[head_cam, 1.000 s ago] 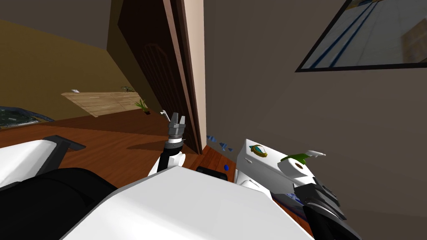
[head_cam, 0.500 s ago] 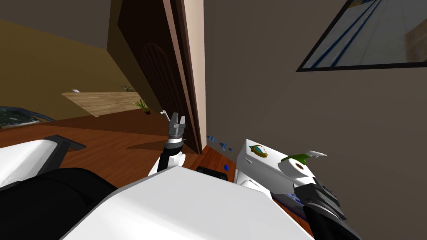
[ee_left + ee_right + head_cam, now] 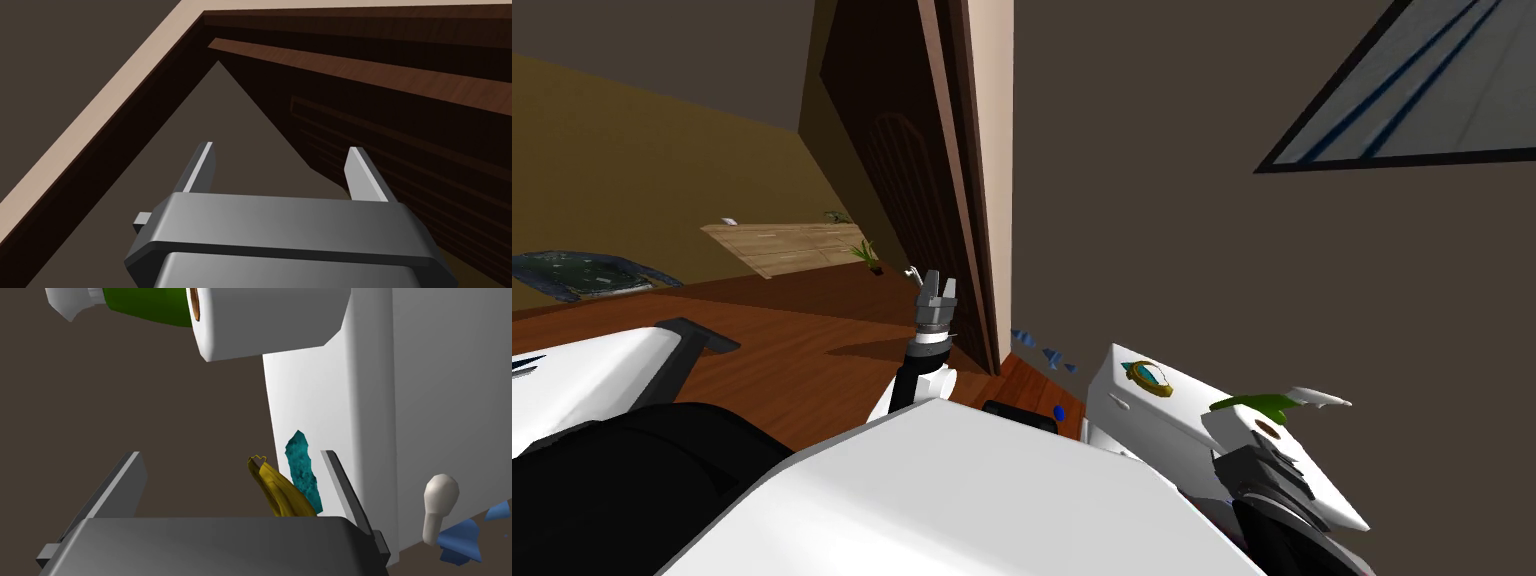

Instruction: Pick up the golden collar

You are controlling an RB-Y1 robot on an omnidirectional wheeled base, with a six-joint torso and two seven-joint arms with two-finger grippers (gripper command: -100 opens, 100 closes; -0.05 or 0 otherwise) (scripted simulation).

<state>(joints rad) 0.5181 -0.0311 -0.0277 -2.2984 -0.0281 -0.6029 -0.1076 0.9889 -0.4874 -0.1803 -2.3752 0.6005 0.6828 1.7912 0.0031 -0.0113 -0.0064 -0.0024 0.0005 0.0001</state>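
Right claw (image 3: 230, 457) poised over the top of a white cabinet (image 3: 340, 413) that stands against a dark brown wall. Its two thin grey blades stand wide apart and hold nothing. The golden collar (image 3: 280, 493) lies between them, close to the claw's dark body and nearer to one blade than the other, with a teal piece (image 3: 302, 470) just beside it. From the head camera, the collar (image 3: 1149, 377) shows as a small gold ring with a teal centre on the cabinet top (image 3: 1122, 415), near a white roll (image 3: 1272, 430) with a green object (image 3: 1257, 403) beside it. Blue shards (image 3: 1040, 348) show against the wall, above the edge of the wooden floor.

The left claw (image 3: 936, 283) is raised beside a dark wooden door (image 3: 912, 200), blades apart and empty (image 3: 281, 147).

The step in hand appears to be the final line-up before the grasp. The next move likely calls for centring the collar between the blades, then closing on it and lifting.
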